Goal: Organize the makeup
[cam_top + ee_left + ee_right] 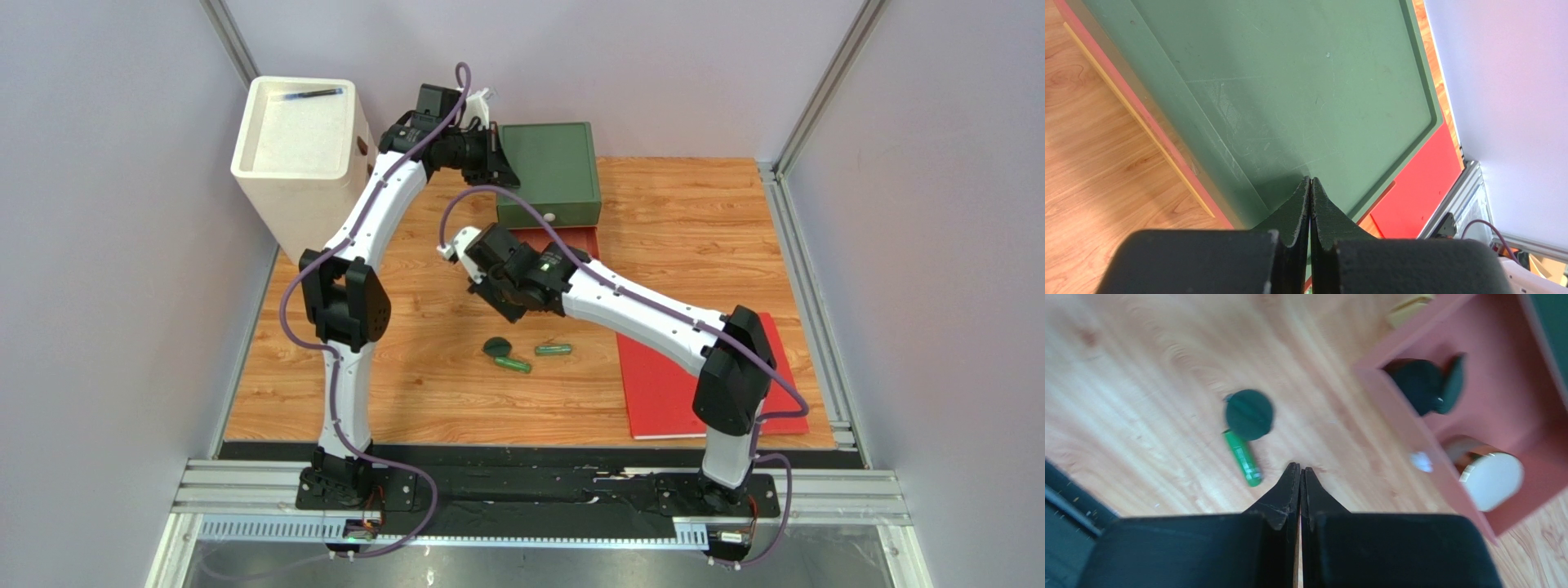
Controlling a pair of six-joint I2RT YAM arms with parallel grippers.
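Two slim green tubes lie on your wood-grain table (405, 392). The first green tube (1242, 458) touches a dark green round compact (1249, 414), and the second green tube (553, 350) lies just beside them to the right. Your right gripper (1300, 470) hangs above the bare wood near that pair, its jaws pressed together and holding nothing. Beside it, the open red drawer of the green cabinet holds a black ball-shaped piece (1416, 384) with a dark green disc (1452, 384) leaning against it. The same drawer also holds a round amber jar with a white lid (1490, 478). Your left gripper (1310, 182) is also fully closed and empty, poised over a flat green panel with a raised rim (1290, 92). You cannot tell whether it touches the panel.
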